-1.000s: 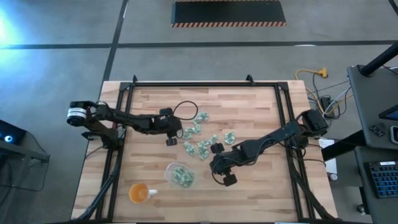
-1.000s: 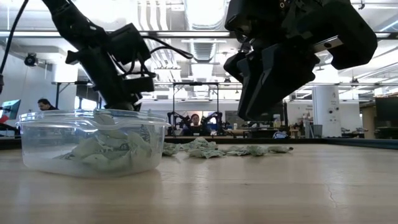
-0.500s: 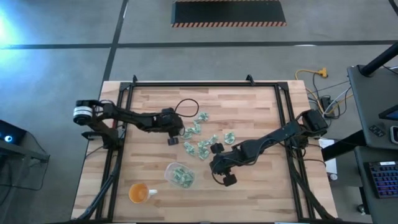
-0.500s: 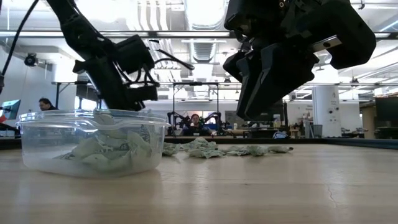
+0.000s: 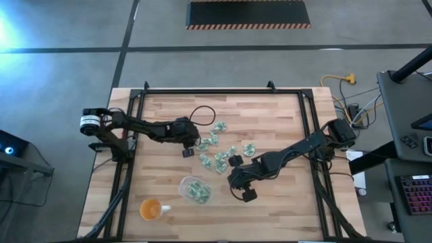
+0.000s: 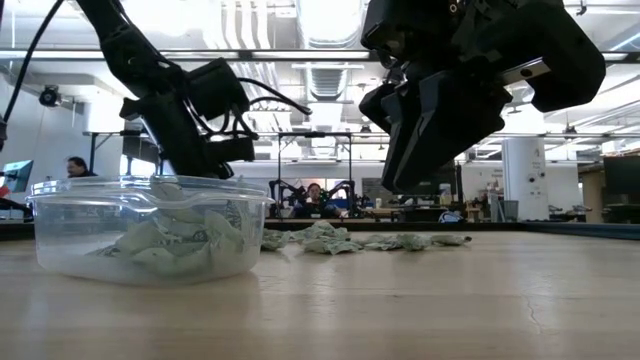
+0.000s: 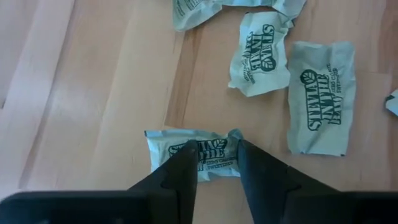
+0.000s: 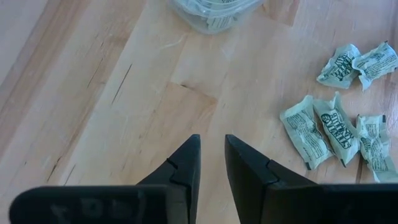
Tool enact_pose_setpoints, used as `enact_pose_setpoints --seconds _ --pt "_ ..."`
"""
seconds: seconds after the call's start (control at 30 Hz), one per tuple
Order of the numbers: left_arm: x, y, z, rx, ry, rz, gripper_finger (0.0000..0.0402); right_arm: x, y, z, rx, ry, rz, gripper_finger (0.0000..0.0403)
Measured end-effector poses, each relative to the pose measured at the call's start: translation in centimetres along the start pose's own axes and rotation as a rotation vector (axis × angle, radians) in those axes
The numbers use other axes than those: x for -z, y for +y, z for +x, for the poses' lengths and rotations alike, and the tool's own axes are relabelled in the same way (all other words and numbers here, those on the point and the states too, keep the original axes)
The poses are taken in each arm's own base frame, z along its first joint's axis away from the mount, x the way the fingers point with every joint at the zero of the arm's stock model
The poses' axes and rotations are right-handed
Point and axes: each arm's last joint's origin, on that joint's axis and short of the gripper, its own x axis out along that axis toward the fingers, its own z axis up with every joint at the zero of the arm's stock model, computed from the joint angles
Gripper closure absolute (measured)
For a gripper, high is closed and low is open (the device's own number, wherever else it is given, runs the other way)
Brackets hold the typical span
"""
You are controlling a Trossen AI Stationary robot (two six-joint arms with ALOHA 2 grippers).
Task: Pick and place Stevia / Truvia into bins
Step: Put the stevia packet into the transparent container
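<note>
Since L hand has just narrowed its fingers round one Stevia packet flat on worktop, pick's starting; R hand hovers near bin, part-open, w/ nothing held.

A wooden table is being viewed from straight above. The left gripper is being held at the edge of a scatter of Stevia packets. The right gripper is being held near the clear bin, in which more packets are lying. An orange cup is standing near the bin.
</note>
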Motion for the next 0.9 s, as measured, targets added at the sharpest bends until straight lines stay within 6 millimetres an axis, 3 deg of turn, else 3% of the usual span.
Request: enact_pose_setpoints --seconds 0.23,0.47,0.77,0.9 --pt "0.0 -0.1 0.0 0.016 0.001 0.002 0.0364 0.1 0.0 0.0 0.0 0.002 0.0 0.0337" --pt "-0.1 0.0 -0.5 0.016 -0.003 0.001 0.0384 0.1 0.0 0.0 -0.001 0.002 0.0 0.0342" --pt "-0.8 -0.3 -4.2 0.065 -0.096 -0.04 0.0384 0.3 0.0 0.1 -0.001 0.009 0.0 0.0339" --pt "-1.4 -1.1 -6.5 0.226 -0.193 -0.041 0.0384 0.3 0.0 0.1 -0.001 0.007 0.0 0.0343"
